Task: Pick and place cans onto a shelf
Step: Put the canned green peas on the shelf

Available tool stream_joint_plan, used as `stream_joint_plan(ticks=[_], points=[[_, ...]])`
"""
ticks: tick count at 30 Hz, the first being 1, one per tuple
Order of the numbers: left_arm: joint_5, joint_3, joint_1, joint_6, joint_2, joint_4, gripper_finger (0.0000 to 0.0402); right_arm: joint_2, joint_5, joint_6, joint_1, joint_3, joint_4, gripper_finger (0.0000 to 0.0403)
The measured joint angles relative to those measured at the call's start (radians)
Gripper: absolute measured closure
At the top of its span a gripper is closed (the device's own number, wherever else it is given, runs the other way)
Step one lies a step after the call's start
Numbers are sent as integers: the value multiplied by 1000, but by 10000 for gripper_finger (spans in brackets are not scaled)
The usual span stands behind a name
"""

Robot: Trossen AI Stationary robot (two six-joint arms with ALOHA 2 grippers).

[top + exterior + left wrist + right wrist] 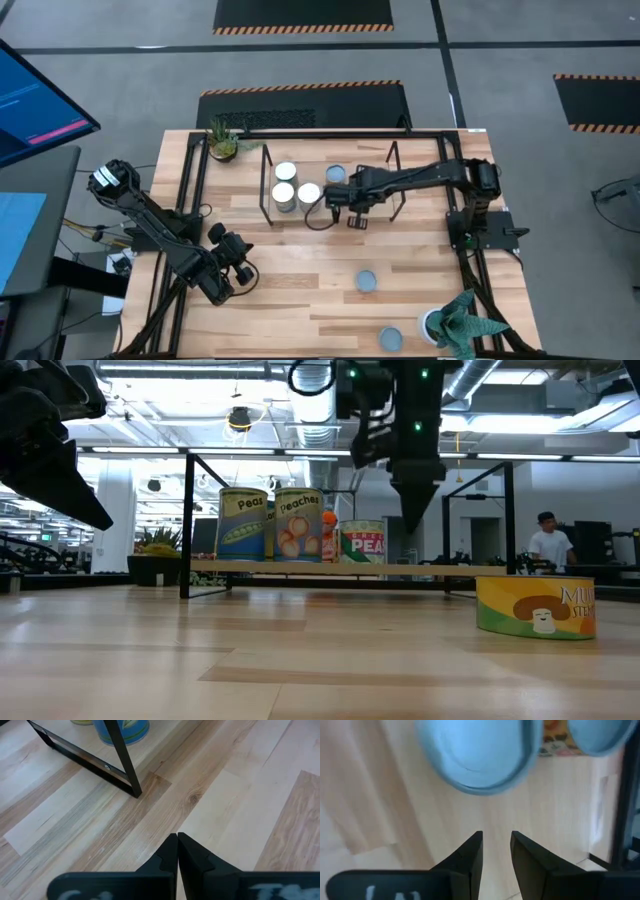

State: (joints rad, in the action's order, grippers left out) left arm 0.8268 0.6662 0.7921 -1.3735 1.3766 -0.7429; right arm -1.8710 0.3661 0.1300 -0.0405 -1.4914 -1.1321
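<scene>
Left gripper (243,272): parked over the bare boards near the table's left front; in the left wrist view its fingers (167,855) are seen pressed together, with nothing between them.
Shelf (266,205): set at the back middle of the table (300,290); from above a light board is seen between thin black rods, and the low view shows it carried on them.
Cans on the shelf: three white tops (285,172) are grouped at the left end and a bluish one (335,174) lies further right; labels reading Peas (243,523) and Peaches (298,523) are shown only in the low view.
Right gripper (343,213): held at the shelf's front edge, just right of the white tops; its fingers (470,855) are parted by a narrow gap and nothing is gripped.
Right wrist view: a blurred blue round top (477,755) is seen just ahead, possibly a shelved can.
Loose cans: one (367,281) stands right of centre, another (390,339) near the front edge; only a mushroom-labelled can (535,606) is shown low.
Hidden: the shelf's right end is partly covered by the right arm.
</scene>
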Motion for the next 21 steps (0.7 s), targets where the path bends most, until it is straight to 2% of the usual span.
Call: stream_joint_plan(ticks=[21], points=[[11,0,0,0,0,0,402,1,0,-7,-27,25,130,280]])
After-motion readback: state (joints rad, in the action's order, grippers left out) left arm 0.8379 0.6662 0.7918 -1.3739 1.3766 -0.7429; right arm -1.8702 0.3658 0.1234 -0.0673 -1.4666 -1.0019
